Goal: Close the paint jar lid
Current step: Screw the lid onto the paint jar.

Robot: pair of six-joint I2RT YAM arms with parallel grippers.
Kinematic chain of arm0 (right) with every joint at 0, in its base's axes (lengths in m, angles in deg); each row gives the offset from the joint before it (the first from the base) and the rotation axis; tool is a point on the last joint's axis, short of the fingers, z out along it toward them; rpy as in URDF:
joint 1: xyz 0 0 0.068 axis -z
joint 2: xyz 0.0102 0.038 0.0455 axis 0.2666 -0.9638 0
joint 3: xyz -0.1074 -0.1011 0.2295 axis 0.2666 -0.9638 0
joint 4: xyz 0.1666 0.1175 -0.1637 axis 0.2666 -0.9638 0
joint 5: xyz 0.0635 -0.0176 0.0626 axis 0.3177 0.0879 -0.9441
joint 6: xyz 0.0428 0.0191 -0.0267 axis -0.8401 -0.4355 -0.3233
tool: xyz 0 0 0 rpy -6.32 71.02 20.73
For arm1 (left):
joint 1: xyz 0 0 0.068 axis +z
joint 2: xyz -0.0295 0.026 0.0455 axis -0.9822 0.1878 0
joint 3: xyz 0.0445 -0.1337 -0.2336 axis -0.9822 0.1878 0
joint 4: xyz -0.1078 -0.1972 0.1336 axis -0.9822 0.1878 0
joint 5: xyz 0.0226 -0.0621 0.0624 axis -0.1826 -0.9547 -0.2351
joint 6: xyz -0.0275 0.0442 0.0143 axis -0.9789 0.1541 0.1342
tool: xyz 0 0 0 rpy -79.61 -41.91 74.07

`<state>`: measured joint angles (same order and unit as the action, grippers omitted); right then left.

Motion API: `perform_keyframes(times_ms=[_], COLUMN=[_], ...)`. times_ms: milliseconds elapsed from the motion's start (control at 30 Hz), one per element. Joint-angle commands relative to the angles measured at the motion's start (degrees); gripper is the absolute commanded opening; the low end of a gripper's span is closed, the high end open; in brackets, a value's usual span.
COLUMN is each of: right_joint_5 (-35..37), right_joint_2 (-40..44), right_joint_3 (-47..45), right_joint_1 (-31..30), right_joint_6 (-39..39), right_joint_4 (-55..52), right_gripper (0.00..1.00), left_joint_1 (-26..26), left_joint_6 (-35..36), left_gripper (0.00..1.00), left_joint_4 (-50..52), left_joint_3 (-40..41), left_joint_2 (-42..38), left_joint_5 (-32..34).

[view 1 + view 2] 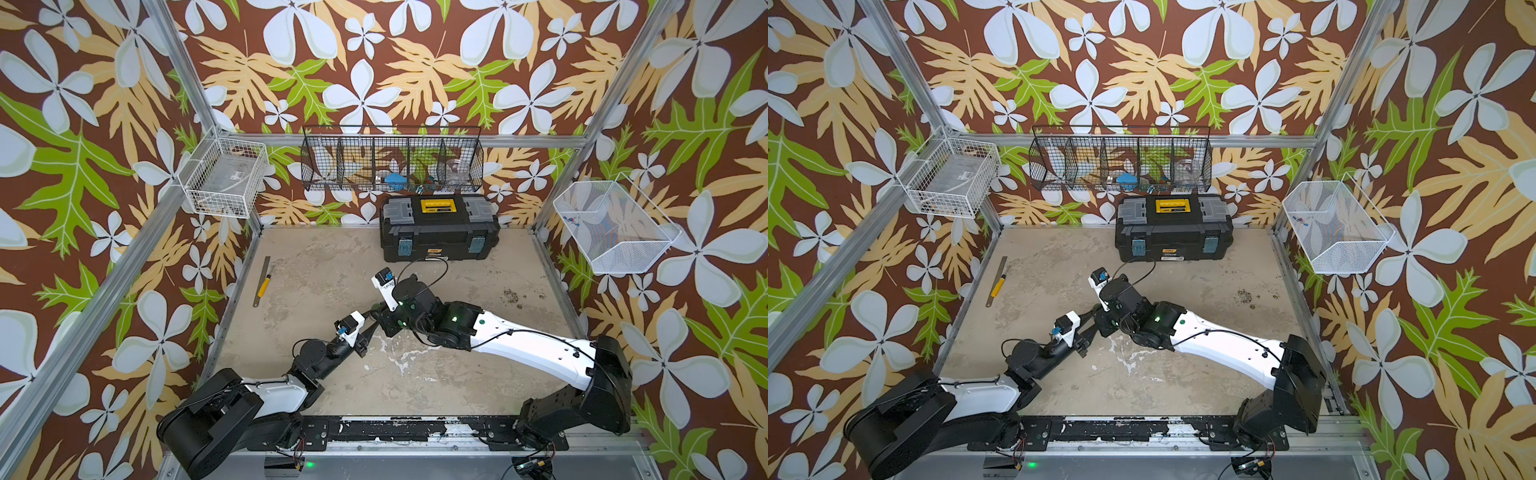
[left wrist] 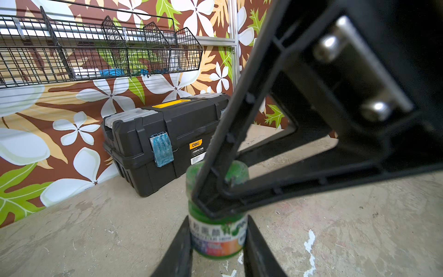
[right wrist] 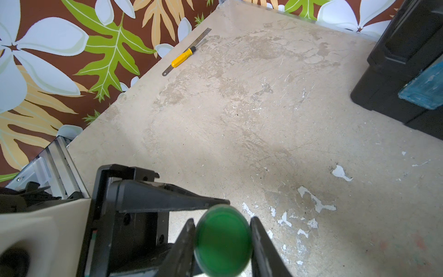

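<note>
The paint jar (image 2: 217,237) is held upright in the air above the middle of the tabletop (image 1: 316,266), with the left gripper (image 2: 217,224) clamping its labelled sides. The green lid (image 3: 223,239) is sitting on top of it, pinched between the jaws of the right gripper (image 3: 223,221). The black toolbox (image 1: 438,226) is resting against the far edge.

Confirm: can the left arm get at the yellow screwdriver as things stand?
Probably not. The left gripper is shut on the paint jar, with the right gripper holding the lid on top. The table between it and the screwdriver looks bare, so only that grip is in the way.
</note>
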<state>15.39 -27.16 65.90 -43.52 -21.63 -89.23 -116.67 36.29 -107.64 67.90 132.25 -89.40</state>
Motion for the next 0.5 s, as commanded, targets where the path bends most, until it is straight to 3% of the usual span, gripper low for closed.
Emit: perform_keyframes(times_ms=[0,133,467], right_joint_5=[0.47,0.64,2.74], right_joint_2=[-0.42,-0.86,0.86], right_joint_3=[1.06,2.19,3.88], right_joint_1=[-0.20,-0.24,-0.23], right_joint_6=[-2.28,-2.62,-0.36], right_joint_4=[2.32,1.01,-1.08], right_gripper=[0.35,0.49,0.67], left_joint_1=[0.03,0.01,0.01], left_joint_6=[0.71,0.71,0.77], left_gripper=[0.22,0.22,0.22], left_joint_4=[-2.29,-2.30,-2.37], left_joint_3=[-0.12,-0.12,-0.12], left_joint_2=[-0.04,0.05,0.05], left_joint_5=[-2.51,-2.51,-2.61])
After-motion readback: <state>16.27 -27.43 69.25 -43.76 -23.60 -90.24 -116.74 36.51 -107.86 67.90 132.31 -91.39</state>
